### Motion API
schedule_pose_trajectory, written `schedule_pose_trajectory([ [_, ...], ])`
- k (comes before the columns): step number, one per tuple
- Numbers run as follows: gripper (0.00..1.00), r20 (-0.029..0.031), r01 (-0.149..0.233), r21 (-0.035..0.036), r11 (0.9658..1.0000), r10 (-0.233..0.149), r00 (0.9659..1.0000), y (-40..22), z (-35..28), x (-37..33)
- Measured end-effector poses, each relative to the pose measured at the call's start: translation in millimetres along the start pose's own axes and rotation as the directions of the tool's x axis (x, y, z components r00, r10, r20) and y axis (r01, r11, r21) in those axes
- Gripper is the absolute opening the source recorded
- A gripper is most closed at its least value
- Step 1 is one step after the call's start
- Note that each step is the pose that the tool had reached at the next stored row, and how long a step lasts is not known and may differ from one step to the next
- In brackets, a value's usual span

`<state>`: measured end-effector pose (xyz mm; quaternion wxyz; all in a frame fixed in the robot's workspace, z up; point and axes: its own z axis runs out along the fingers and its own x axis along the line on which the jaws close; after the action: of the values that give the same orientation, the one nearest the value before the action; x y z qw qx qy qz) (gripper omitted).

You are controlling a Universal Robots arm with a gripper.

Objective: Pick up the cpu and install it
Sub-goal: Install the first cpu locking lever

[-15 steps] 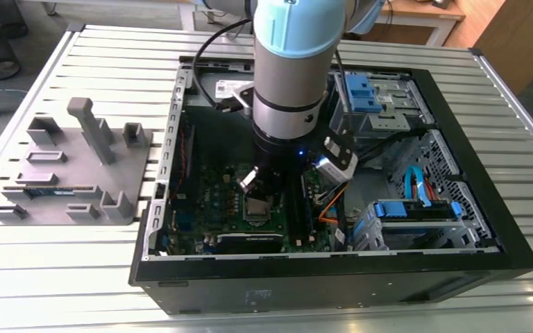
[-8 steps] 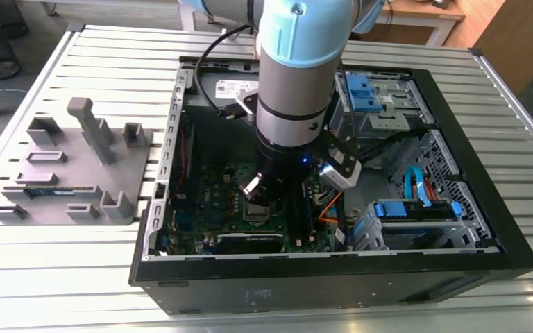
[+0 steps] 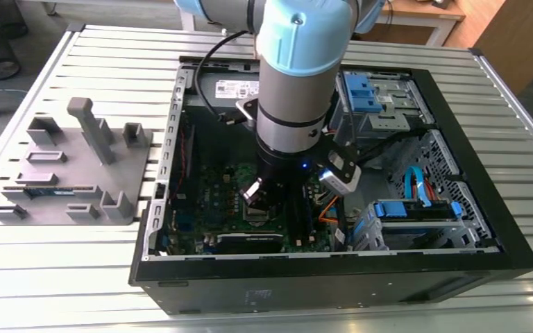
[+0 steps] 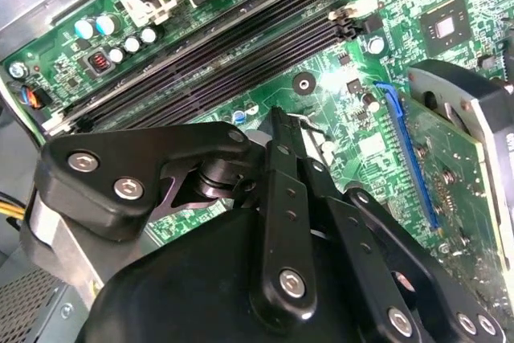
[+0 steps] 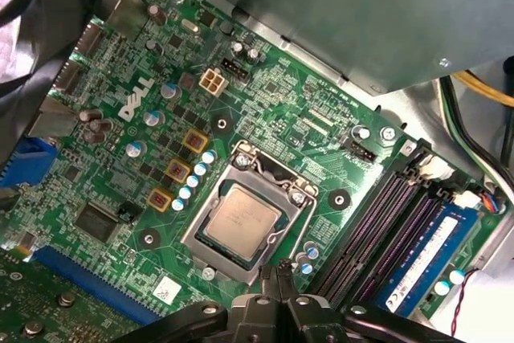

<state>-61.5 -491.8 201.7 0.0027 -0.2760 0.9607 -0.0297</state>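
- The cpu (image 5: 241, 216) sits in the silver socket frame (image 5: 299, 196) on the green motherboard (image 5: 120, 190).
- The end effector (image 5: 279, 279) hovers just beside the socket, fingers drawn together, gripping nothing.
- In the exterior view, the arm (image 3: 294, 90) reaches down into the open computer case (image 3: 488, 236) on the slatted surface (image 3: 63, 277).

I have the arm (image 3: 290, 76) standing nearly vertical, wrist pointed straight down. In both wrist views my end effector (image 5: 281, 272) shows its black linkage bars folded together, the fingertips drawn in against each other to a narrow point, with nothing between them.
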Motion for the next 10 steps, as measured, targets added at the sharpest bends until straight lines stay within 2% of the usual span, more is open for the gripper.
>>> schedule_pose_trajectory([
  [10,0.11,0.0003,0.0,0.0001,1.0,0.0,1.0,-3.0,6.7,2.0],
])
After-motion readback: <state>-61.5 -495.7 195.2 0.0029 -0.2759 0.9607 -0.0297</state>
